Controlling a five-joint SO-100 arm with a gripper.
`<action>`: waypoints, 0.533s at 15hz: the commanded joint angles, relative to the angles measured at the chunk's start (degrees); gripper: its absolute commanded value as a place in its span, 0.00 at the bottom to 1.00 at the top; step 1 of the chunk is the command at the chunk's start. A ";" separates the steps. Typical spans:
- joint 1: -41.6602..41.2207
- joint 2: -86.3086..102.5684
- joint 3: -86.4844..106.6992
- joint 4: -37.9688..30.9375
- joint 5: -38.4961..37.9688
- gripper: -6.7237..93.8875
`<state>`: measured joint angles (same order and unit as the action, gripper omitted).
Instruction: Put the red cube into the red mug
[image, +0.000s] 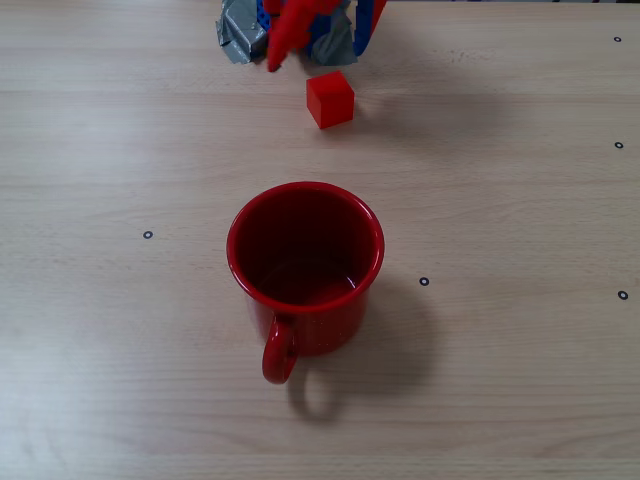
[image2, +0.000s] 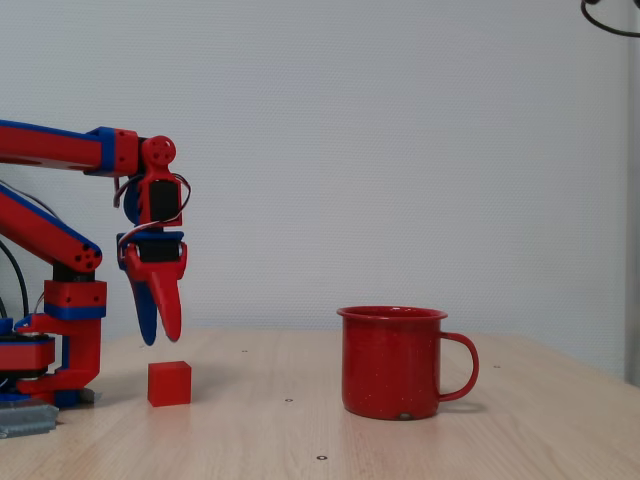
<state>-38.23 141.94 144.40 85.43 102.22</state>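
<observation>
1. The gripper (image2: 160, 335) hangs in the air above the table (image: 500, 380), its red and blue fingers pointing down. How wide a gap there is between the tips cannot be told; nothing sits between them.
2. The red cube (image2: 169, 383) rests flat on the table just below the fingertips, slightly toward the mug side in the side-on fixed view. Clear air separates the tips from its top face.
3. In the overhead fixed view the red finger (image: 283, 45) points down at the top edge of the frame, and the cube (image: 330, 99) lies just to its lower right, turned a little against the wood grain.
4. The red mug (image: 305, 270) stands upright, well away from the fingers, beyond the cube. Its handle points away from the arm, and bare table lies between mug and cube.
5. The mug's mouth is open and shows only its dark red inside.
6. Open table surrounds the cube on every side except toward the arm's base, where grey tape (image: 240, 35) holds the base down.
7. The surface is pale wood-grain laminate with a few small black ring marks (image: 148, 235). Behind it stands a plain pale wall (image2: 400, 150).
8. No writing or brand can be read anywhere.
</observation>
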 joint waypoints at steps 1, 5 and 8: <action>-0.35 0.70 -2.11 1.23 1.14 0.50; -0.70 -0.26 0.44 -2.20 0.70 0.48; -0.79 -0.44 4.66 -7.38 0.00 0.47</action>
<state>-38.23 141.15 150.29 78.57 102.22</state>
